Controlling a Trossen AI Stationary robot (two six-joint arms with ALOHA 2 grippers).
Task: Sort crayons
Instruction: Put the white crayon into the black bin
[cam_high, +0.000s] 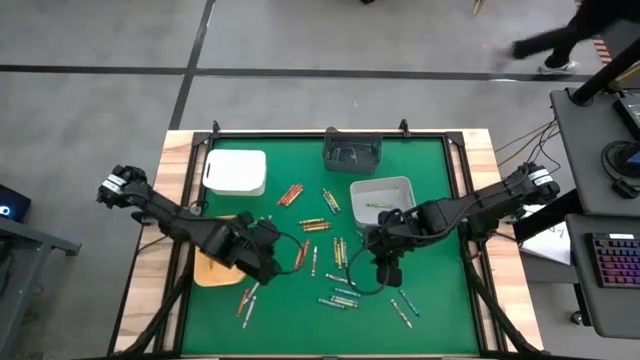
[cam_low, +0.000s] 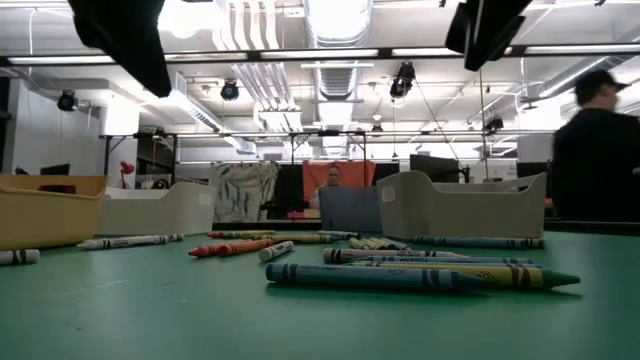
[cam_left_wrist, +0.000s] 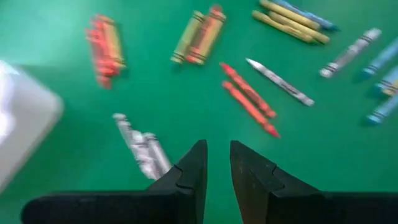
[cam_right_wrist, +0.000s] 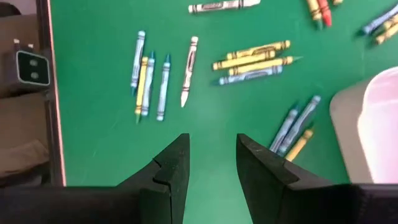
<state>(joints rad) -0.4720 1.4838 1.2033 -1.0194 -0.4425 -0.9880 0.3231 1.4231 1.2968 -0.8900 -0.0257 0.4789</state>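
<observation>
The crayons (cam_high: 335, 262) lie scattered across the middle of the mat (cam_high: 440, 310), between an open bin (cam_high: 236, 172) at the left rear and another (one crayon inside) to the right.

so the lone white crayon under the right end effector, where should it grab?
Grip the white crayon at mid-length, coming straight down from above. It lies flat on the mat, apart from the blue-yellow group beside it, so fingers can straddle its thin width; the right end effector is open and empty.
</observation>
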